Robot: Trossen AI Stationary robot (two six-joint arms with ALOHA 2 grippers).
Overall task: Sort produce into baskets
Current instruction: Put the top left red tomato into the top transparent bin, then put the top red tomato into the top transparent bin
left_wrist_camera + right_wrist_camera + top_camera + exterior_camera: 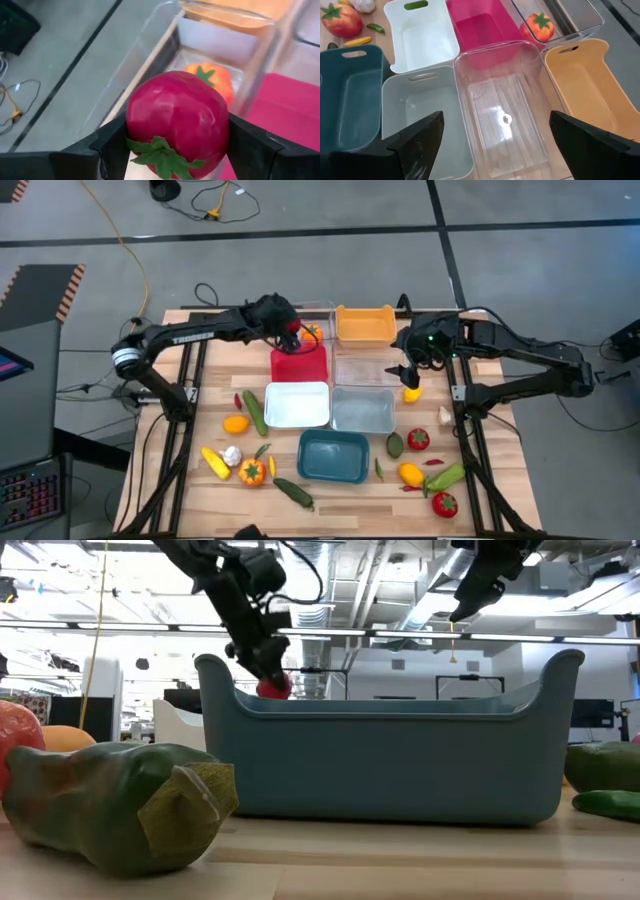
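Note:
My left gripper (pixel 291 332) is shut on a red toy tomato (pixel 175 120) above the far end of the red basket (pixel 298 365), next to the far clear basket (pixel 318 315). An orange tomato (pixel 210 80) lies in that clear basket. My right gripper (pixel 408 372) is open and empty above the right side of the second clear basket (pixel 505 120). The orange (pixel 365 323), white (pixel 296 404), grey-blue (pixel 362 411) and teal (pixel 333 455) baskets stand around them. My left gripper pinches the red tomato by two opposite sides (pixel 134 125) between its two fingers. The tomato's green calyx (pixel 162 155) faces back toward the wrist. The fingers slant down from the table's left. The tomato is lifted clear above the baskets (pixel 275 687).
Loose produce lies at the near left: an orange fruit (pixel 236 423), a cucumber (pixel 256 412), corn (pixel 215 462), garlic (pixel 231 455). More lies at the near right: a red tomato (pixel 418 440), a yellow fruit (pixel 411 473), garlic (pixel 445 416).

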